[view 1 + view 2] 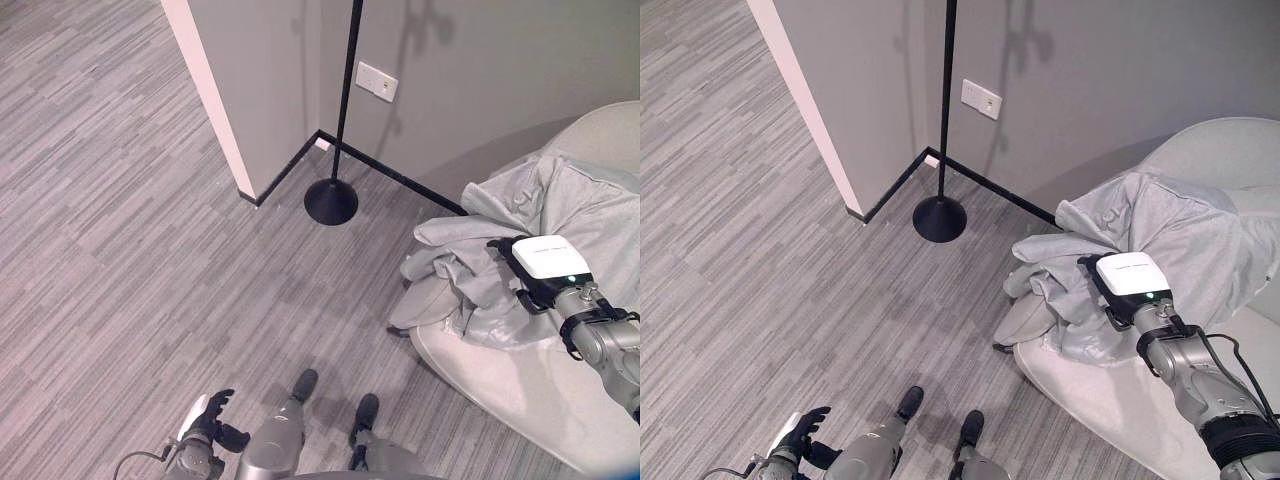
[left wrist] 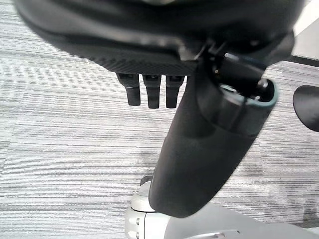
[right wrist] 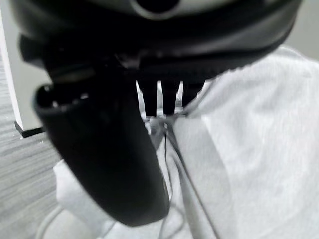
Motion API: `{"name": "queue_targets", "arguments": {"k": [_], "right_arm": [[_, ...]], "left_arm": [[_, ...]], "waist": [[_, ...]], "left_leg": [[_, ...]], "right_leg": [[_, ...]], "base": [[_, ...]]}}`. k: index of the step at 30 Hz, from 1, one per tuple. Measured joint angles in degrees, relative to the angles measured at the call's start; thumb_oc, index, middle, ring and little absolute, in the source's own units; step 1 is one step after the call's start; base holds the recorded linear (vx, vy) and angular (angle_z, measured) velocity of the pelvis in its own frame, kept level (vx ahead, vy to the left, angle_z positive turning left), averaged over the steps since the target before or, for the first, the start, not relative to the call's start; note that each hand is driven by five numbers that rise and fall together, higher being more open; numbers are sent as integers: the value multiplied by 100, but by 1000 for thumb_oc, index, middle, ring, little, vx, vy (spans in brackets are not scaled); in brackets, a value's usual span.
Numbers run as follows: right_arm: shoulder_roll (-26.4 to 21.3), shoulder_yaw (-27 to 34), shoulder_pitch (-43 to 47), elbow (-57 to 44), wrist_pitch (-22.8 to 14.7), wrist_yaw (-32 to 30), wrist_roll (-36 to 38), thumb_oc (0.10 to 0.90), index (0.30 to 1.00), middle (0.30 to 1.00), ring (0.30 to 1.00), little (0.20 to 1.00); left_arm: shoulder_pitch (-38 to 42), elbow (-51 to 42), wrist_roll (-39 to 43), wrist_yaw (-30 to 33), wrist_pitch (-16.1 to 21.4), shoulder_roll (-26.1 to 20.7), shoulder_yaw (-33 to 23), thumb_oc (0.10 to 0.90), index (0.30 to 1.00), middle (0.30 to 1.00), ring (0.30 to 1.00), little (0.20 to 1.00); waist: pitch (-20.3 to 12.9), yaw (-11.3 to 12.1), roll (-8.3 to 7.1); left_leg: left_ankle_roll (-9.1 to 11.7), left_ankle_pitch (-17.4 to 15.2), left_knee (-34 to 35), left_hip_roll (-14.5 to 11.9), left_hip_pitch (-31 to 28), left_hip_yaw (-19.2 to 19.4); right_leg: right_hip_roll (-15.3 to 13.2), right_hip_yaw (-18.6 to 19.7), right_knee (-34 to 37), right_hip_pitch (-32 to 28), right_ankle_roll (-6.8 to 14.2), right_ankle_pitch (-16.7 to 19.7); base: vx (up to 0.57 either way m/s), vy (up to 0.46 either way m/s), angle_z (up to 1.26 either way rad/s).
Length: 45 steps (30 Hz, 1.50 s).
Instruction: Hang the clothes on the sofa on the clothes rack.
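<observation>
Grey cloth, the clothes (image 1: 1160, 240), lies in a loose heap on the pale sofa (image 1: 1110, 400), at about 3 o'clock in my head views, with one fold hanging over the sofa's front edge toward the floor (image 1: 110, 230). My right robot hand (image 3: 99, 159) is over this heap. In its wrist view the thumb stands out wide and the fingers (image 3: 159, 97) point down at the cloth, their tips at or in the folds, so I cannot tell if they have closed on it. My left robot hand (image 1: 212, 420) hangs low at 7 o'clock, well apart from the sofa, fingers relaxed and holding nothing.

The clothes rack (image 1: 343, 110) is a thin black pole on a small round base (image 1: 331, 203), at 12 o'clock near the wall corner.

I see some risks. If I pinch only one thin layer, the cloth may slip out when I lift, or the rest may drag and fall to the floor. The hanging fold may also catch on the sofa edge. Later, I judge that the rack may tip on its small base if the cloth pulls it sideways.
</observation>
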State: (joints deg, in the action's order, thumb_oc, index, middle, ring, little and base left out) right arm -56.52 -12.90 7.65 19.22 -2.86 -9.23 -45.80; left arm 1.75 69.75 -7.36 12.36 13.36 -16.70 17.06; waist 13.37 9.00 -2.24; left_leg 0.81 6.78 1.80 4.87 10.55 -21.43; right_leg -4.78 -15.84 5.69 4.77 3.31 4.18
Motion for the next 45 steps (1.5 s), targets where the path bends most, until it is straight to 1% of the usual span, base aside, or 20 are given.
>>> {"name": "queue_targets", "arguments": {"k": [4,9,12,15,20,21,25,27,31,34,38,41,43,45], "right_arm": [[127,-18,18,7,24,-22,3,800,900,900,900,900],[754,-295,375,471,205,-230,179,800,900,900,900,900],[1153,-574,585,771,403,-356,365,800,900,900,900,900],[1298,-718,710,896,489,-482,410,800,900,900,900,900],[1399,-928,1012,1200,557,-748,440,800,900,900,900,900],[1404,-956,1032,1209,582,-754,441,400,300,300,300,300],[1438,-1026,1173,1387,612,-872,435,400,300,300,300,300],[1555,-1042,1473,1578,646,-923,438,400,300,300,300,300],[1651,-1198,1838,1958,761,-891,445,400,300,300,300,300],[1652,-1291,1834,2025,762,-873,446,400,300,300,300,300],[1656,-1371,1807,1992,730,-726,447,400,300,300,300,300],[1693,-1391,1730,1984,714,-630,456,400,300,300,300,300],[1693,-1276,1561,1792,720,-579,708,400,300,300,300,300],[1789,-942,1312,1387,719,-607,1083,400,300,300,300,300]], "left_arm": [[0,-3,-1,4,0,-3,5,800,900,900,900,900],[2,-65,1,109,11,-13,40,800,900,900,900,900],[41,-74,1,178,21,-3,162,800,900,900,900,900],[48,-61,3,226,15,-7,259,800,900,900,900,900],[81,-62,2,249,20,-7,276,800,900,900,900,900],[91,-62,2,250,20,-7,282,800,900,900,900,900],[112,-86,1,333,20,-12,303,800,900,900,900,900],[130,-132,-2,404,18,-34,455,800,900,900,900,900],[247,-189,-24,453,18,-44,552,800,900,900,900,900],[317,-194,-24,479,16,-48,545,800,900,900,900,900],[323,-192,-27,514,15,-53,506,800,900,900,900,900],[324,-213,-27,570,13,-68,496,800,900,900,900,900],[300,-229,-26,574,9,-76,425,800,900,900,900,900],[206,-241,-23,587,5,-94,279,800,900,900,900,900]], "waist": [[7,18,6],[22,20,13],[41,22,30],[123,19,75],[219,13,81],[227,13,79],[227,6,72],[227,12,60],[234,93,34],[231,149,26],[233,159,16],[232,160,13],[231,161,13],[230,148,11]], "left_leg": [[-8,-5,0,6,0,75],[-19,-14,7,4,38,130],[-25,-9,6,2,157,155],[-27,-7,6,9,222,171],[-24,-12,6,2,238,210],[-22,-14,6,1,241,216],[-2,-29,3,-3,326,243],[-6,-25,-7,-3,393,279],[-46,6,-10,1,460,282],[-54,14,-10,9,456,288],[-48,3,2,4,292,320],[-40,-1,0,-6,278,331],[-42,1,-7,-5,253,362],[-46,-2,0,-4,178,398]], "right_leg": [[-5,111,0,25,11,8],[-5,180,0,89,23,20],[-2,211,-1,217,29,37],[-9,230,0,290,37,46],[-8,263,0,321,40,50],[-8,267,0,326,41,51],[-6,297,0,422,22,75],[-6,339,0,496,51,110],[-8,349,-1,560,58,123],[-13,362,-1,560,56,124],[-14,406,0,419,55,122],[-6,414,-1,405,55,123],[-9,440,-1,387,57,125],[-13,481,-1,328,58,127]], "base": [[-34,4,-8],[-21,7,-6],[-8,9,-3],[3,8,-2],[13,9,-3],[0,0,0],[2,2,-3],[-2,-8,-7],[0,0,0],[0,0,0],[-5,-17,-4],[-27,-10,-2],[-28,-16,-6],[-8,-27,-10]]}}
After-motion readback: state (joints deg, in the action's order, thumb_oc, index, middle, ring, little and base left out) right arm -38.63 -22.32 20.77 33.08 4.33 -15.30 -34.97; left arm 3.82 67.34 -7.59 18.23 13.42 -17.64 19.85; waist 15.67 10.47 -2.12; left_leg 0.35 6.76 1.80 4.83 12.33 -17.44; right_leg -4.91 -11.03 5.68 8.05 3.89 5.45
